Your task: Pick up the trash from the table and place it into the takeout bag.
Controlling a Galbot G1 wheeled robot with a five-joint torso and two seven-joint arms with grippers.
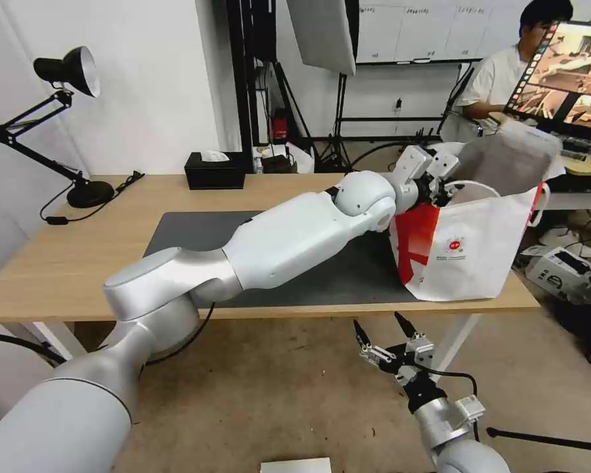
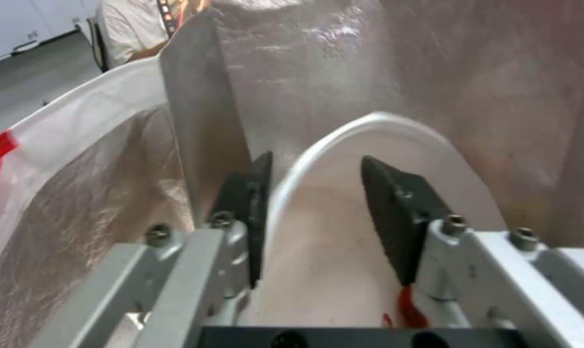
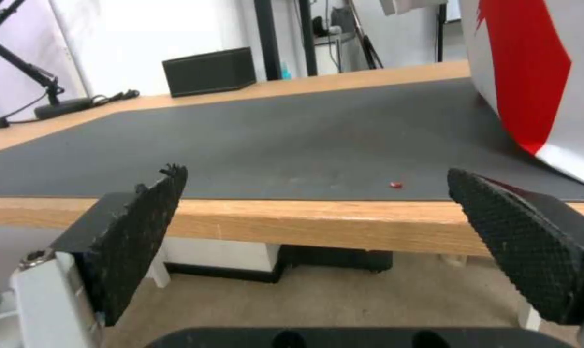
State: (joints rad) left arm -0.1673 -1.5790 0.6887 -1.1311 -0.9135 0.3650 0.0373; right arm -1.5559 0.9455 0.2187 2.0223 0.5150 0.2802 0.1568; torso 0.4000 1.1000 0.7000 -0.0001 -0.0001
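Observation:
My left arm reaches across the table (image 1: pixel 79 249) to the takeout bag (image 1: pixel 473 249) at its right end. My left gripper (image 1: pixel 443 180) sits at the bag's open top. In the left wrist view the gripper (image 2: pixel 316 162) is inside the foil lining (image 2: pixel 369 72), with its jaws apart astride the rim of the white bowl (image 2: pixel 401 140). One finger is outside the bowl wall and the other inside, with a gap to the wall. Red bits (image 2: pixel 408 304) lie by the gripper base. My right gripper (image 1: pixel 387 332) is held open in front of the table's front edge, with nothing in it (image 3: pixel 314 174).
A dark grey mat (image 1: pixel 190 233) covers the table's middle, and a tiny red scrap (image 3: pixel 396 184) lies near its front edge. A black tissue box (image 1: pixel 215 169) and a black desk lamp (image 1: pixel 65 72) stand at the back. Equipment (image 1: pixel 558 272) lies on the floor right of the bag.

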